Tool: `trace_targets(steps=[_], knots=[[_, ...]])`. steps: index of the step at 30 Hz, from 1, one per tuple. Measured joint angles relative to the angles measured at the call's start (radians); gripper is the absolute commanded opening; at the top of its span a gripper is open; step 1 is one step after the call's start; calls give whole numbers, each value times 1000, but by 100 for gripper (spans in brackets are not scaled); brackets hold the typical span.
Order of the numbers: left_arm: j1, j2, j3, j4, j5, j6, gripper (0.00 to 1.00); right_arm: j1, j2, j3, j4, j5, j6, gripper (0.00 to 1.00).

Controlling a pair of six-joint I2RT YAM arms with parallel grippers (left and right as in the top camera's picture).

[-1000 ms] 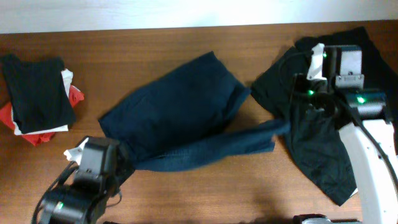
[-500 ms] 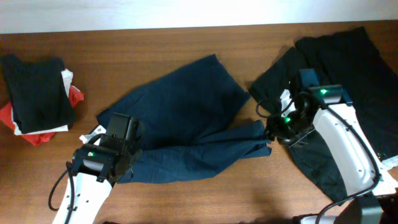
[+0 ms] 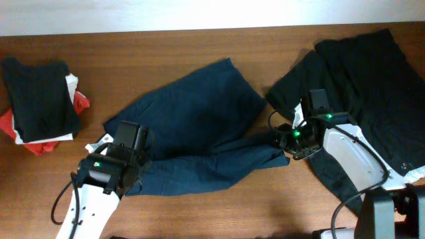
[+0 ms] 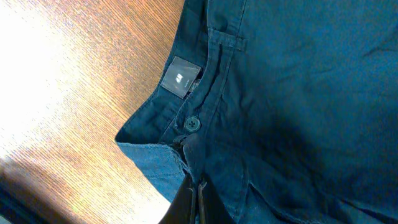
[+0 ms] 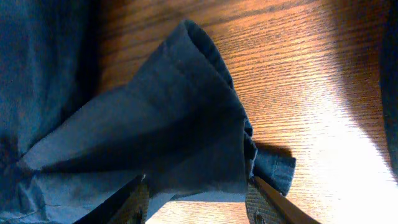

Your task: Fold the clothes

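Navy blue trousers [image 3: 199,126] lie spread across the middle of the wooden table. My left gripper [image 3: 128,166] is shut on the waistband by the button [image 4: 191,123] and the label [image 4: 180,77]; its fingertips [image 4: 198,200] pinch the cloth together. My right gripper [image 3: 282,138] is at the trouser leg's end on the right. In the right wrist view its fingers [image 5: 199,200] are partly open, with the folded leg hem [image 5: 205,124] lying between them.
A pile of black clothes [image 3: 372,79] covers the table's right side, under and behind the right arm. A stack of folded black, white and red clothes [image 3: 40,99] sits at the far left. Bare wood [image 3: 219,212] runs along the front.
The left arm moved down with the waistband and stays there. The right arm swung down and left to the leg end, which has shifted left and bunched up.
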Motion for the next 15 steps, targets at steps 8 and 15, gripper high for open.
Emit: trace_targets(steps=[8,15], knots=[[0,0,0,0,0,0,1,0,32,0,10,-1,126,54],[0,0,0,0,0,3,1,0,32,0,42,-1,277,45]])
